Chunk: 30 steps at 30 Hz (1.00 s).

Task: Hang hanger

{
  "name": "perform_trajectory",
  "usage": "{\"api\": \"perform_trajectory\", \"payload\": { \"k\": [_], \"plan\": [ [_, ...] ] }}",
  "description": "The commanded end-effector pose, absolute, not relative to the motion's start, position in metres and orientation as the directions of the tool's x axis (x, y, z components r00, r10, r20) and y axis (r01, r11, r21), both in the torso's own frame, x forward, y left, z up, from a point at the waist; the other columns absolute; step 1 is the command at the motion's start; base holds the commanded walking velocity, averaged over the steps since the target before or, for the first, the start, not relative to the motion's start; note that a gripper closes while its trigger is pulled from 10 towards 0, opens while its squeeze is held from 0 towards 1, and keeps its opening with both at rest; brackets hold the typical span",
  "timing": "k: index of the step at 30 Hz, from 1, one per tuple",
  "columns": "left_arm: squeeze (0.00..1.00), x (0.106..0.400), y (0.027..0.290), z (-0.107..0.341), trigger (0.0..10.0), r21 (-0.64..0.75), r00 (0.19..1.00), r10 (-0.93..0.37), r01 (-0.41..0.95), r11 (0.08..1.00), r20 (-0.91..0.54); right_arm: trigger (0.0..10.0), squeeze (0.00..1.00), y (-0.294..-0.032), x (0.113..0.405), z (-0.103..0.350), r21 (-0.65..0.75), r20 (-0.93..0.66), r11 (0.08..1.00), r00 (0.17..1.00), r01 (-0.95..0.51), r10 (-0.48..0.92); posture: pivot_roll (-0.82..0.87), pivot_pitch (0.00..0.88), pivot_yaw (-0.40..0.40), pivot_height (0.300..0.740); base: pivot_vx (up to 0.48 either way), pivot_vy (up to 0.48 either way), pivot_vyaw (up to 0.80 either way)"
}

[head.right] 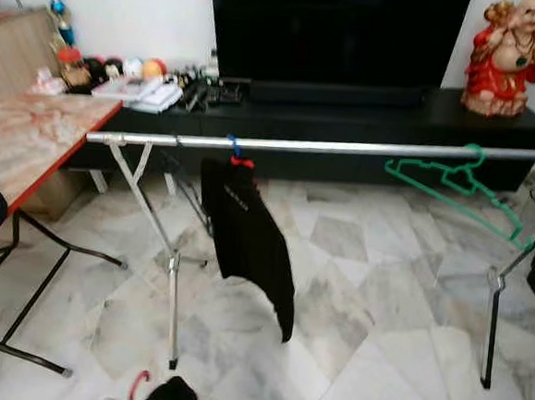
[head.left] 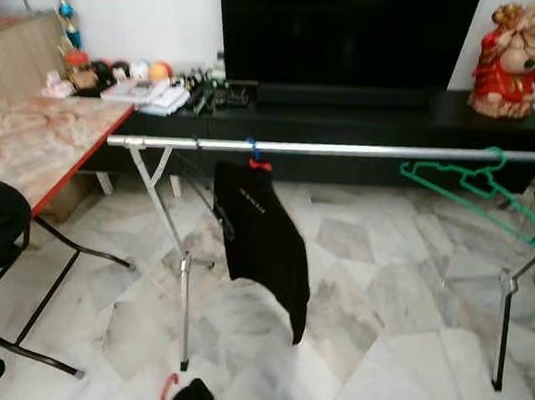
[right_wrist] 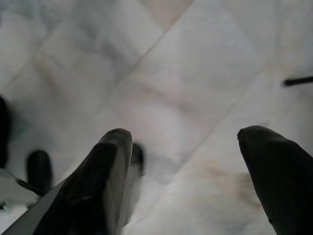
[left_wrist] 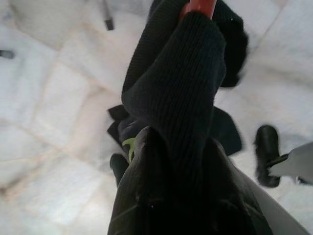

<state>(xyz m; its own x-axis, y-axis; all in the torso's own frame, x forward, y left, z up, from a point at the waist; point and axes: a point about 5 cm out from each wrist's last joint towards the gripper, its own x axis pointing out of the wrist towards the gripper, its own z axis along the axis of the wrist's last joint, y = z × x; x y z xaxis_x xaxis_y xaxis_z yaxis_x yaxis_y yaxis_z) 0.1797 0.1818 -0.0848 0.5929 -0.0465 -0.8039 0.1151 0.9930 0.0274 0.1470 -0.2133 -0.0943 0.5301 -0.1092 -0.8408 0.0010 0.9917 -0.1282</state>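
Red hanger (left_wrist: 198,6) wrapped in a black garment (left_wrist: 181,93), gripped by the left claw (left_wrist: 171,161), whose fingers are closed on the knit fabric; in the eye views the bundle sits low at the frame's bottom edge (head.left: 183,395), above the floor (head.left: 377,338). The hanger's long axis cannot be made out. Right claw (right_wrist: 190,166): fingers spread wide apart, holding nothing, over bare floor.

Rail (head.left: 345,151): a horizontal silver bar on folding legs, running left to right across the room. A black cloth (head.left: 260,236) hangs from it on a blue-and-red hook, bearing a small line of print too blurred to read. A green hanger (head.left: 477,189) hangs near the rail's right end, tilted down to the right.

Surroundings: white-grey marble tiles; a marble-topped desk (head.left: 31,144) with a red edge on the left; a black TV cabinet (head.left: 366,124) behind the rail, carrying a TV (head.left: 345,35) and a red-and-gold statue (head.left: 515,57).
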Motion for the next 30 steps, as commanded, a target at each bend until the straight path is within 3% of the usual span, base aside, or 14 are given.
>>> {"api": "perform_trajectory", "payload": {
  "k": [1, 15, 20, 24, 30],
  "plan": [
    [0.00, 0.179, 0.192, -0.084, 10.0, 0.055, 0.592, -0.023, 0.112, 0.992, -0.806, 10.0, 0.00, -0.204, 0.147, -0.096, -0.107, -0.846, 0.994, 0.526, -0.013, -0.085, 0.00, 0.011, 0.042, 0.740, 0.000, -0.454, 0.00],
    [0.00, 0.182, 0.187, -0.083, 10.0, 0.049, 0.595, -0.030, 0.115, 0.992, -0.804, 10.0, 0.00, -0.204, 0.148, -0.096, -0.105, -0.847, 0.994, 0.526, -0.017, -0.081, 0.00, 0.017, 0.042, 0.740, 0.000, -0.454, 0.00],
    [0.00, 0.184, 0.187, -0.082, 10.0, 0.083, 0.607, -0.006, 0.119, 0.989, -0.795, 10.0, 0.00, -0.204, 0.148, -0.096, -0.105, -0.847, 0.994, 0.526, -0.017, -0.080, 0.00, 0.020, 0.043, 0.740, 0.000, -0.147, 0.00],
    [0.00, 0.198, 0.190, -0.074, 10.0, 0.094, 0.660, -0.005, 0.115, 0.989, -0.751, 10.0, 0.00, -0.204, 0.148, -0.096, -0.105, -0.848, 0.994, 0.525, -0.019, -0.079, 0.00, 0.021, 0.041, 0.740, 0.000, 0.000, 0.00],
    [0.00, 0.238, 0.198, -0.042, 10.0, 0.149, 0.813, -0.048, 0.164, 0.975, -0.580, 10.0, 0.00, -0.203, 0.147, -0.096, -0.101, -0.848, 0.995, 0.523, -0.014, -0.079, 0.00, 0.016, 0.050, 0.740, 0.000, 0.000, 0.00]
  ]
}}
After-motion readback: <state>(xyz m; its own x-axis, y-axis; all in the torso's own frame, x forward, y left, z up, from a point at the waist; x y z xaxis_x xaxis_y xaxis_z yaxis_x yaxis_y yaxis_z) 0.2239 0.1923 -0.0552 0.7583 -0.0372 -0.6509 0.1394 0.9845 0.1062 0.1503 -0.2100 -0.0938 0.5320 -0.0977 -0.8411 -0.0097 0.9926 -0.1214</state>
